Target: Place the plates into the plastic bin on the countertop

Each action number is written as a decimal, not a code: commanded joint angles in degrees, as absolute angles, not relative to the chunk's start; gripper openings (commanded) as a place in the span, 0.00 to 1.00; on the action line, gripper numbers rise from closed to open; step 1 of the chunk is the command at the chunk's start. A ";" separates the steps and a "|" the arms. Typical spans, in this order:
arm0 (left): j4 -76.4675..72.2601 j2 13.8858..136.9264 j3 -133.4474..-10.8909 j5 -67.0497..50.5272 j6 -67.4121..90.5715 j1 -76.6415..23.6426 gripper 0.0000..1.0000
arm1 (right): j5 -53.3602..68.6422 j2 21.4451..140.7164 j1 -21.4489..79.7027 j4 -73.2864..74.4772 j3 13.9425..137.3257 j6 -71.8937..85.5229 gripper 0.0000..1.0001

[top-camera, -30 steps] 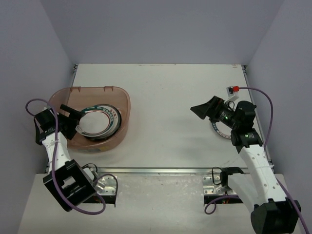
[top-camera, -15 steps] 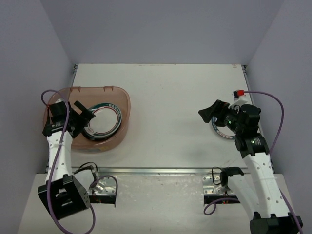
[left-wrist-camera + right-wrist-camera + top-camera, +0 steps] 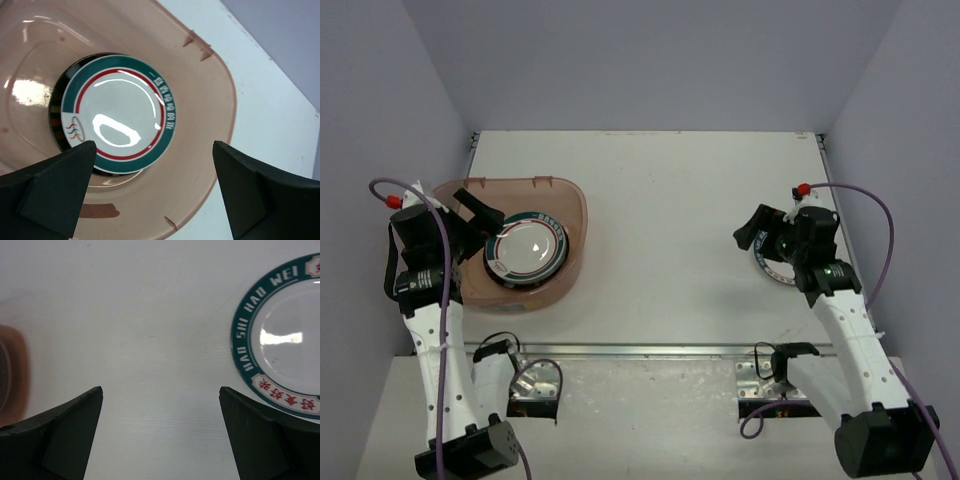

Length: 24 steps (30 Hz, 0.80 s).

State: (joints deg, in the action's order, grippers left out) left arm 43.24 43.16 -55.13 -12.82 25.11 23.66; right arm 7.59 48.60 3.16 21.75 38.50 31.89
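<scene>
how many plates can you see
3: a teal-rimmed plate uppermost in the bin, a dark-rimmed plate beneath it, a lettered plate on the countertop at right. More may hide underneath.

1. Plain pale lavender walls (image 3: 650,60) stand at the back and along both sides.
2. A speckled off-white ledge (image 3: 650,420) runs along the near edge.
3. Two shiny metal brackets (image 3: 538,384) sit on that ledge, well apart.

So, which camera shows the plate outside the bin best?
The right wrist view: the plate is close, its teal rim and lettering readable, though the frame cuts it off. In the top view the right arm hides most of it. The left wrist view lacks it.
</scene>
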 commanded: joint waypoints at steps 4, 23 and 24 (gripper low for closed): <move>38.52 38.25 -50.32 -25.18 22.09 23.13 1.00 | -19.44 72.09 7.51 23.73 47.15 22.20 0.99; 34.16 33.99 -44.01 -20.39 21.09 17.53 1.00 | -42.15 113.90 15.32 28.56 66.30 15.42 0.95; 34.08 33.91 -43.94 -20.39 21.10 17.33 1.00 | -42.31 114.82 15.37 28.83 66.36 15.36 0.90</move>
State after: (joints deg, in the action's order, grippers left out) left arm 37.46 33.96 -44.07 -19.57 22.21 18.52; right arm -38.31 111.19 15.37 29.16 67.90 16.30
